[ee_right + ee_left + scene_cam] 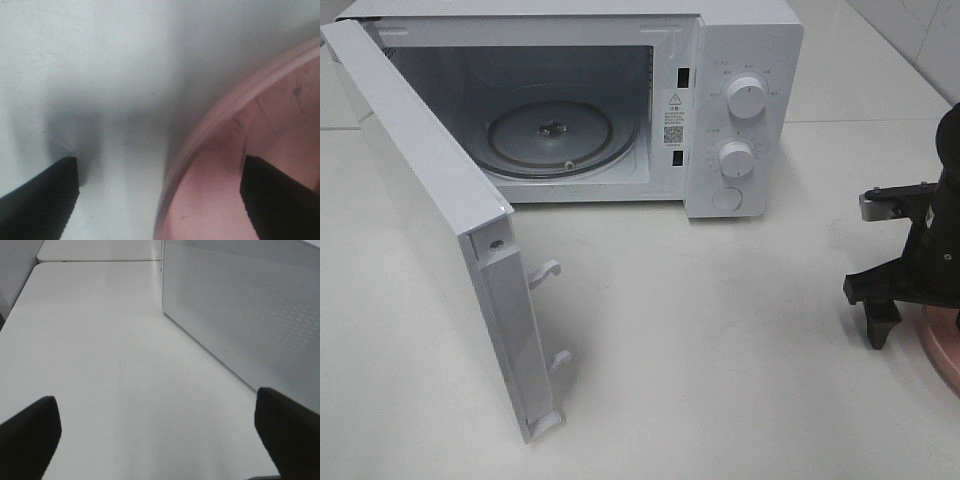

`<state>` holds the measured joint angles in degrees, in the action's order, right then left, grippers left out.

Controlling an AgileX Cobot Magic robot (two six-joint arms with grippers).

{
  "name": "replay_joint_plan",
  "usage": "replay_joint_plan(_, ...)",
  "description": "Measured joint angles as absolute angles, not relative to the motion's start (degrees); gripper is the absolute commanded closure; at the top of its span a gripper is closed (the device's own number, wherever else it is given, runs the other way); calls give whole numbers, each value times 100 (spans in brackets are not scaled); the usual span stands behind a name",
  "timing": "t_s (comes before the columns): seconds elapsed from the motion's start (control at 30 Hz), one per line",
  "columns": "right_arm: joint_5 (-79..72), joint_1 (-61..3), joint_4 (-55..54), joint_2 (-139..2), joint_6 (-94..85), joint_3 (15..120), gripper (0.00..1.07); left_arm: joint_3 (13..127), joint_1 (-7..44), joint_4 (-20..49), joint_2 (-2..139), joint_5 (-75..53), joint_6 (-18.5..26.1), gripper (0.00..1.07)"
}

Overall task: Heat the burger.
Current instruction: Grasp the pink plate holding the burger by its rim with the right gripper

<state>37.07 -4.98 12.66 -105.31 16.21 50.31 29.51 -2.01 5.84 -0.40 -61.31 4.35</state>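
Since the burger shows in none of my views, I cannot say where it sits; I judge it rests on the pink plate (946, 352), of which I get only a sliver at the right edge of the high view and a curved stretch of rim, bare where I can see it, in the right wrist view. The right gripper (159, 200) is spread wide and holds nothing, one finger over the plate's inside and the other over the table (720, 350) outside the rim (whether either touches, I cannot tell). The left gripper (160, 435) is out of the high view, equally wide and empty, well above the table. The microwave (740, 60) stands with its door (430, 220) swung open and its glass turntable (560, 135) bare, so I reckon only the opening is done: loading, shutting the door and setting the dials (748, 97) remain.
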Motion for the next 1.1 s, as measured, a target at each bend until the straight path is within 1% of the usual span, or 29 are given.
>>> replay_joint_plan(0.33,3696,-453,1215,-10600,1358,5048,28,2951,-201,584,-40,-6131,435,9)
replay_joint_plan(0.37,3696,-453,1203,-10605,1335,5048,30,2951,-201,584,-40,-6131,435,9)
replay_joint_plan(0.4,3696,-453,1197,-10605,1335,5048,35,2951,-201,584,-40,-6131,435,9)
replay_joint_plan(0.43,3696,-453,1197,-10605,1335,5048,35,2951,-201,584,-40,-6131,435,9)
replay_joint_plan(0.47,3696,-453,1186,-10611,1335,5048,41,2951,-201,584,-40,-6131,435,9)
replay_joint_plan(0.5,3701,-453,1186,-10611,1335,5048,44,2951,-201,584,-40,-6131,435,9)
replay_joint_plan(0.53,3701,-453,1186,-10611,1335,5048,44,2951,-201,584,-40,-6131,435,9)
replay_joint_plan(0.57,3730,-453,1186,-10617,1375,5048,55,2951,-201,584,-40,-6131,435,9)
replay_joint_plan(0.6,3730,-453,1186,-10617,1375,5048,55,2951,-201,584,-40,-6131,435,9)
replay_joint_plan(0.63,3764,-453,1186,-10623,1495,5048,62,2951,-201,584,-40,-6131,435,9)
replay_joint_plan(0.67,3776,-453,1215,-10640,1564,5048,76,2951,-201,584,-40,-6131,435,9)
replay_joint_plan(0.7,3776,-453,1215,-10640,1564,5048,76,2951,-201,584,-40,-6131,435,9)
replay_joint_plan(0.73,3810,-447,1324,-10651,1673,5048,89,2951,-201,584,-40,-6131,435,9)
replay_joint_plan(0.77,3827,-441,1381,-10651,1684,5048,94,2951,-201,584,-40,-6131,435,9)
replay_joint_plan(0.8,3827,-441,1381,-10651,1684,5048,94,2951,-201,584,-40,-6131,435,9)
replay_joint_plan(0.83,3885,-441,1364,-10651,1782,5059,107,2951,-201,584,-40,-6131,435,9)
replay_joint_plan(1.1,3999,-441,1358,-10640,1816,5076,107,2951,-201,584,-40,-6131,435,9)
